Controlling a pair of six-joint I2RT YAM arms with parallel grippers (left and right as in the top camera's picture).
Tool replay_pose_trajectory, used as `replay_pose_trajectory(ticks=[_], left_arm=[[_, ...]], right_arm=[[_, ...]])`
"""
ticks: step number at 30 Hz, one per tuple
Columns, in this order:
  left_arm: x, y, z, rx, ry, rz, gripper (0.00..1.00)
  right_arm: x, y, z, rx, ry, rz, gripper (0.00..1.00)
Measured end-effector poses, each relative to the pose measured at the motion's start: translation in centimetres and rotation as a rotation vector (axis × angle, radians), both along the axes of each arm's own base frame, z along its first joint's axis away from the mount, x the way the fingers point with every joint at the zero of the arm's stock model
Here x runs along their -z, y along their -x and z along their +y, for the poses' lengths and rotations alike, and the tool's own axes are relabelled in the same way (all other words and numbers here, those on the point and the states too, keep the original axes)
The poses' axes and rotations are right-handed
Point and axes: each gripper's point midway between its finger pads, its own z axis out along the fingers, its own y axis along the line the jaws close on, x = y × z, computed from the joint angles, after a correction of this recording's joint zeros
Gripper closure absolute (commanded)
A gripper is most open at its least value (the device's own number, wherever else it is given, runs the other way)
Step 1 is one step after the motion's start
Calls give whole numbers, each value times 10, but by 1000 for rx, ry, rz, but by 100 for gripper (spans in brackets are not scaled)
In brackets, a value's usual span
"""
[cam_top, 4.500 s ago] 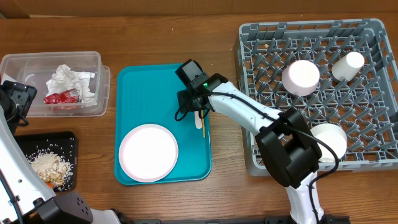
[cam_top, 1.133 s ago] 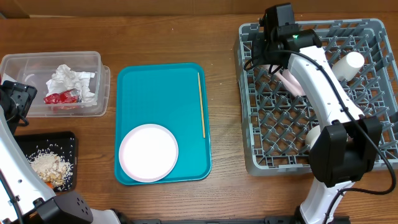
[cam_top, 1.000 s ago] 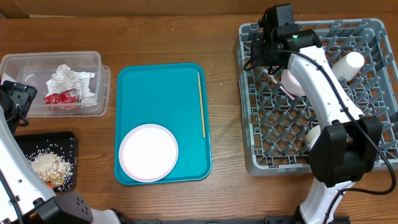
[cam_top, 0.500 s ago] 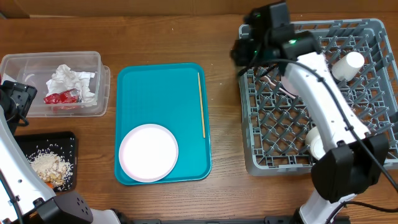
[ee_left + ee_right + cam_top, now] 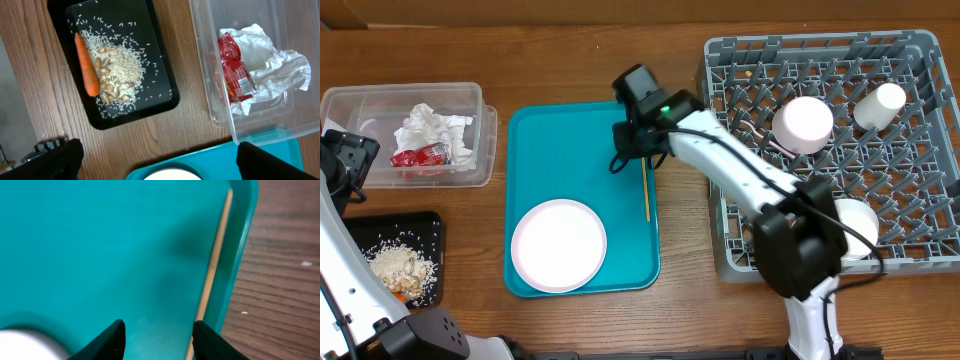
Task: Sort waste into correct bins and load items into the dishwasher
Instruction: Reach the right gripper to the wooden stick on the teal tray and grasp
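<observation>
Black tray (image 5: 155, 45) sits front left on the tabletop (image 5: 680, 310). It holds loose rice (image 5: 120, 67) and an orange carrot (image 5: 86, 65) that touches the edge of the rice heap. Left gripper (image 5: 159, 150) hovers over the strip of wood between the black tray and the clear tub (image 5: 200, 50). Its jaws are spread wide with nothing in them.

Round pale plate (image 5: 559, 245) lies flat in the near left part of the teal tray (image 5: 570, 150).

Further in, a thin wooden stick (image 5: 646, 200) lies along the teal tray's right rim, on the tray floor. Right gripper (image 5: 157, 340) hangs low over the tray, beside the stick's far half. Its jaws are parted and grip nothing. In the right wrist view the stick runs past the inner edge of one of the fingertips (image 5: 207, 340); contact cannot be told.

Clear tub stands beyond the black tray at the left edge. Inside are crumpled white napkins (image 5: 280, 65) and a red wrapper (image 5: 235, 75) lying against them.

Grey dish rack (image 5: 820, 45) fills the right side:
- one white bowl (image 5: 850, 225) at its near right, close to the right arm's base
- a second bowl (image 5: 804, 124) further back, mid rack
- a small white cup (image 5: 878, 105) in the far right part, resting on the pegs
</observation>
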Motion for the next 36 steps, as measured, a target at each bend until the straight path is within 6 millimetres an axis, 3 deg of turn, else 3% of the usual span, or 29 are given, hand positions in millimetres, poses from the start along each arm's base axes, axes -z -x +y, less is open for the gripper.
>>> replay_pose_trajectory(ticks=[4,27,29,36], left_arm=[[0,0,0,0,0,0,0],[0,0,0,0,0,0,0],[0,0,0,0,0,0,0],[0,0,0,0,0,0,0]], right_arm=[[23,-2,-5,45,48,19,54],[59,0,-8,112,83,75,55],[59,1,-8,111,82,77,64],[62,1,-7,109,148,25,70]])
